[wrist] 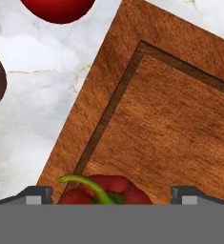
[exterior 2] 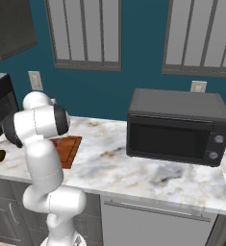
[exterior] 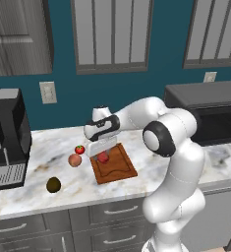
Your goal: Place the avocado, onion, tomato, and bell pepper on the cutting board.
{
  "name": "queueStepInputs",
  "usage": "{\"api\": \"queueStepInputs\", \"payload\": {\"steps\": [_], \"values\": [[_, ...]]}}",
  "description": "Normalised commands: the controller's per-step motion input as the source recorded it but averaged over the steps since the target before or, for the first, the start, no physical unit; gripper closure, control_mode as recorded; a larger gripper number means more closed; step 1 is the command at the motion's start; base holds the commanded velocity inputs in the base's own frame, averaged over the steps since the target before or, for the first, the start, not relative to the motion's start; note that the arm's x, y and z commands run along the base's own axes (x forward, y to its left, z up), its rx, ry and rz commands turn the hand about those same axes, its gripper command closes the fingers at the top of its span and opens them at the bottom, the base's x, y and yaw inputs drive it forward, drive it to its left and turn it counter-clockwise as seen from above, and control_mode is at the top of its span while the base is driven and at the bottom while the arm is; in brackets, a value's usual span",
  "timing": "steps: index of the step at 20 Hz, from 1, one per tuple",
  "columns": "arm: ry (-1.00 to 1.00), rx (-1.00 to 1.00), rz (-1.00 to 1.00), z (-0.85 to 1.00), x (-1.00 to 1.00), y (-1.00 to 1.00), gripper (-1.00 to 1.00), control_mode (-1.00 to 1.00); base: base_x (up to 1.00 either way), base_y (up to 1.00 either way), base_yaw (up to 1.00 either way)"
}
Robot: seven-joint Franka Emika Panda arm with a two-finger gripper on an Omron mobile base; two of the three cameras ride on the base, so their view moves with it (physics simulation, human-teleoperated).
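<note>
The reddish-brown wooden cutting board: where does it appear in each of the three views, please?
Left base view: the reddish-brown wooden cutting board lies at centre on the marble counter, below the gripper.
Right base view: it shows at the left, partly hidden behind the white arm.
Hand view: it covers the right and centre.
Shared landmark: the groove around the board's edge.

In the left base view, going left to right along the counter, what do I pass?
Black coffee machine → dark olive egg-shaped avocado → peach-pink round onion → reddish-brown wooden cutting board → dark grey microwave. The tomato overlaps the onion's span, so I left it out.
</note>
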Motion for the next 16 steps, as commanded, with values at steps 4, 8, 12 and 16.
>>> {"api": "queueStepInputs", "payload": {"steps": [4,8,12,16], "values": [[-0.09,0.00,0.00,0.22,-0.22,0.00,-1.00,-1.00,0.00,0.00,0.00],[-0.12,0.00,0.00,0.53,-0.10,0.00,-1.00,-1.00,0.00,0.00,0.00],[-0.14,0.00,0.00,0.56,-0.21,-0.03,-1.00,-1.00,0.00,0.00,0.00],[-0.07,0.00,0.00,0.54,-0.28,0.00,-1.00,-1.00,0.00,0.00,0.00]]}}
